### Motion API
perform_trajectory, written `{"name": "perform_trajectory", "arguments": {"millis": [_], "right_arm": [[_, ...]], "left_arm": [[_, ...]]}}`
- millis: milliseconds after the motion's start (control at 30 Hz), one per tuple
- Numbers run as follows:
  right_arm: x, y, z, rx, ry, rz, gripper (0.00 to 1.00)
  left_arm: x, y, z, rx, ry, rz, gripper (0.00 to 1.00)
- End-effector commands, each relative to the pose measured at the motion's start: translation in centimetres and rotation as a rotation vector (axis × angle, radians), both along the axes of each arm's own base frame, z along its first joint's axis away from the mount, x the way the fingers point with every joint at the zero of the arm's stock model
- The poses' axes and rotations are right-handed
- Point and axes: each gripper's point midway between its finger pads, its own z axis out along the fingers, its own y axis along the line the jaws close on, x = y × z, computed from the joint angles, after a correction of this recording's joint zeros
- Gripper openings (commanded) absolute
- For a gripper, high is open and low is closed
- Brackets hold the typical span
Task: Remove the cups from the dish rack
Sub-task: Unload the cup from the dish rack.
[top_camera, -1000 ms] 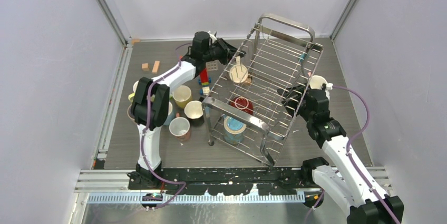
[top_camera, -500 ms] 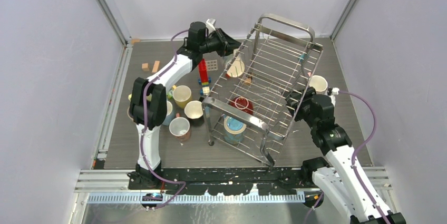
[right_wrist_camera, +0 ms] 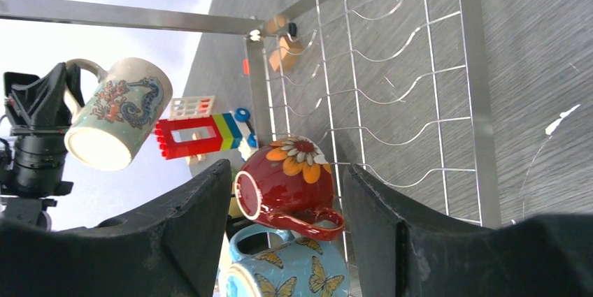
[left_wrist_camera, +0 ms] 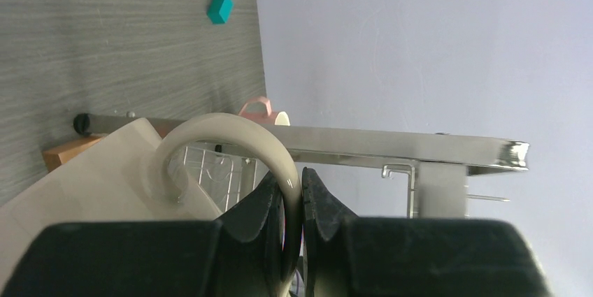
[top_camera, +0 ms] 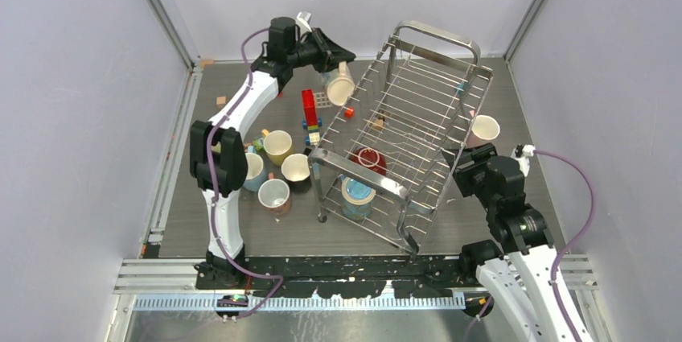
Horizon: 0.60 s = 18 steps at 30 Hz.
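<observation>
The dish rack (top_camera: 366, 173) stands askew in mid-table. A dark red flowered cup (top_camera: 370, 158) and a light blue butterfly cup (top_camera: 356, 195) lie in its near end. My left gripper (top_camera: 328, 59) is shut on the handle (left_wrist_camera: 231, 129) of a cream cup (top_camera: 339, 84), which hangs in the air just left of the rack's far corner. The right wrist view shows that cup's dragon pattern (right_wrist_camera: 119, 112). My right gripper (top_camera: 468, 173) stands open beside the rack's right side, touching nothing. Through the wires it faces the red cup (right_wrist_camera: 294, 175) and the blue cup (right_wrist_camera: 294, 272).
Several cups (top_camera: 277, 145) stand grouped on the table left of the rack, and a pale pink cup (top_camera: 485, 127) sits at its right. A red toy block tower (top_camera: 309, 109) and small loose blocks (top_camera: 229, 102) lie at the back left. A teal block (left_wrist_camera: 219, 8) lies beyond the rack.
My left arm has lifted the cream cup out of the rack, up and to the left. My right arm has drawn back from the rack's right side toward the near edge.
</observation>
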Motion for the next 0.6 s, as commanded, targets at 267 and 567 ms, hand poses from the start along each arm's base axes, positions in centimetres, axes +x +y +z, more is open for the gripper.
{"name": "perform_trajectory", "arguments": {"millis": [267,567], "right_arm": [[-5.1,-3.9,6.8,-0.173,-0.060,-0.068,0.66],[-8.9,-4.9,14.6,-0.235,-0.211,-0.034,0.68]], "left_arm": [[-2.8,6.9,15.6,0.038,-0.356,0.042,0.00],[-5.1,10.0,18.8,0.074,-0.425,0.060,0.00]]}}
